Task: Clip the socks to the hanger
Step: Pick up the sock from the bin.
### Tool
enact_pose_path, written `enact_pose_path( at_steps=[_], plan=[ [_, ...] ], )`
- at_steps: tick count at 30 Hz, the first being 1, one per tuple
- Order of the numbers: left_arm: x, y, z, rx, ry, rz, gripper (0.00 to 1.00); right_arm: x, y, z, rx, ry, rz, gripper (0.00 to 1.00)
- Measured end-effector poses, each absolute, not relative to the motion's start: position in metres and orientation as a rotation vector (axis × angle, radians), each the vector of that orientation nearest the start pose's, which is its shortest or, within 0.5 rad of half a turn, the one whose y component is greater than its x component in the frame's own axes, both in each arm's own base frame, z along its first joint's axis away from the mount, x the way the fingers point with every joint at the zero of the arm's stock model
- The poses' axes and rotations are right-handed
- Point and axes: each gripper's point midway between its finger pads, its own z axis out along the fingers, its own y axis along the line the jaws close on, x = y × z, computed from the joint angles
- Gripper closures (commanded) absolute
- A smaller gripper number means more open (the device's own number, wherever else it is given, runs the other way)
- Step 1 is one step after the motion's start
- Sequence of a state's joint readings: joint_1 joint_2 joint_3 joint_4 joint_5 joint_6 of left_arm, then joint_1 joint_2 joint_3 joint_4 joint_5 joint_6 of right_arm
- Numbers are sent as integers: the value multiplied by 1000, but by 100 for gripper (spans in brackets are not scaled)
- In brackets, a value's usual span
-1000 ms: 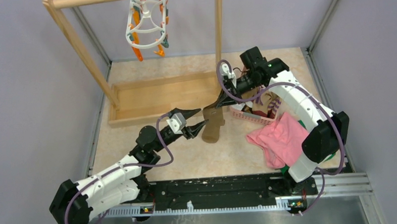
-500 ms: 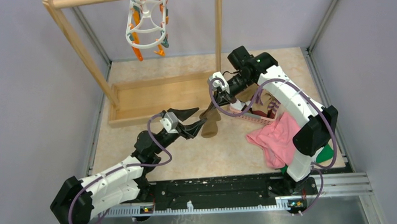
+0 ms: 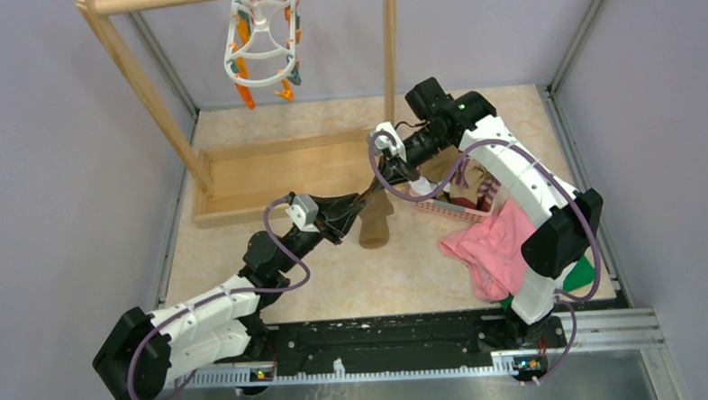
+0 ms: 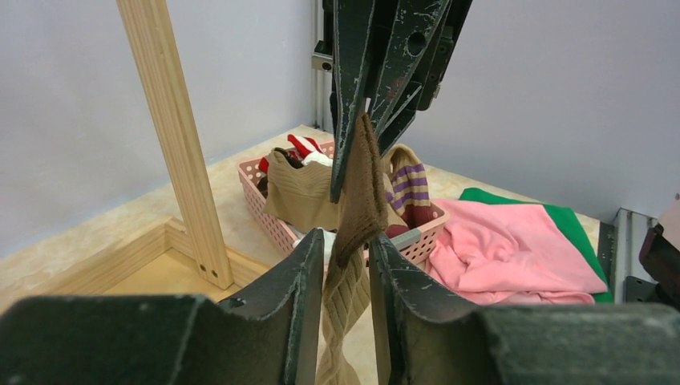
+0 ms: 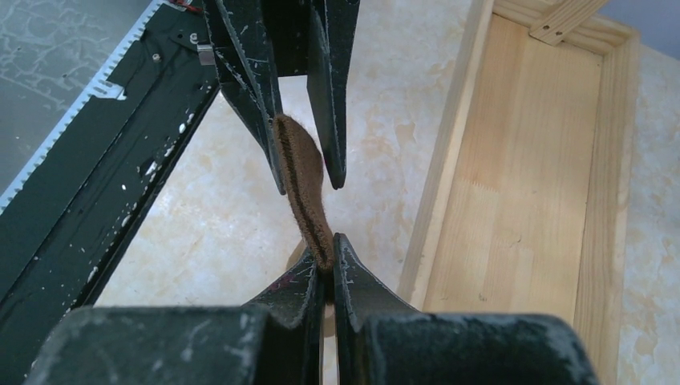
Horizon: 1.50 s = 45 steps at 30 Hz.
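Olive-brown sock (image 3: pixel 376 224) hangs down over the table (image 3: pixel 235 250) at mid-scene, well apart from the hanger (image 3: pixel 262 43), which dangles from the wooden rack (image 3: pixel 143 87) at the back, the rack's base lying between them. Both arms reach inward and meet at it: the right gripper (image 5: pixel 329 250) is clamped on the sock's top edge, while the left gripper (image 4: pixel 341 245) straddles it lower down, jaws narrowly parted with a gap on one side. To the right a pink basket (image 4: pixel 258 186) holds more socks (image 4: pixel 410 192), tan and striped ones among them, beside a pink cloth (image 3: pixel 495 248) lying over a green cloth (image 4: pixel 573 218).
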<state>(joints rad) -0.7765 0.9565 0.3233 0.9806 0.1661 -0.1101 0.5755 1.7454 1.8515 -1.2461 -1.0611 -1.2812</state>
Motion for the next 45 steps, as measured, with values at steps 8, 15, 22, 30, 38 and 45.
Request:
enact_pose_path(
  at_steps=[8, 15, 22, 30, 38, 45],
  plan=[
    [225, -268, 283, 552, 1139, -870, 77, 245, 319, 279, -1899, 1117, 1035, 100],
    [231, -269, 284, 548, 1153, -853, 100, 245, 320, 279, -1893, 1135, 1037, 100],
    [244, -262, 281, 617, 1161, -680, 100, 267, 325, 278, -1802, 1317, 966, 90],
    [262, -231, 288, 597, 1150, -425, 100, 283, 334, 288, -1704, 1407, 954, 63],
    [266, -212, 298, 563, 1130, -313, 100, 268, 337, 316, -1788, 1269, 997, 27],
    [258, -194, 298, 526, 1108, -279, 100, 279, 347, 357, -1759, 1177, 947, 16]
  ],
)
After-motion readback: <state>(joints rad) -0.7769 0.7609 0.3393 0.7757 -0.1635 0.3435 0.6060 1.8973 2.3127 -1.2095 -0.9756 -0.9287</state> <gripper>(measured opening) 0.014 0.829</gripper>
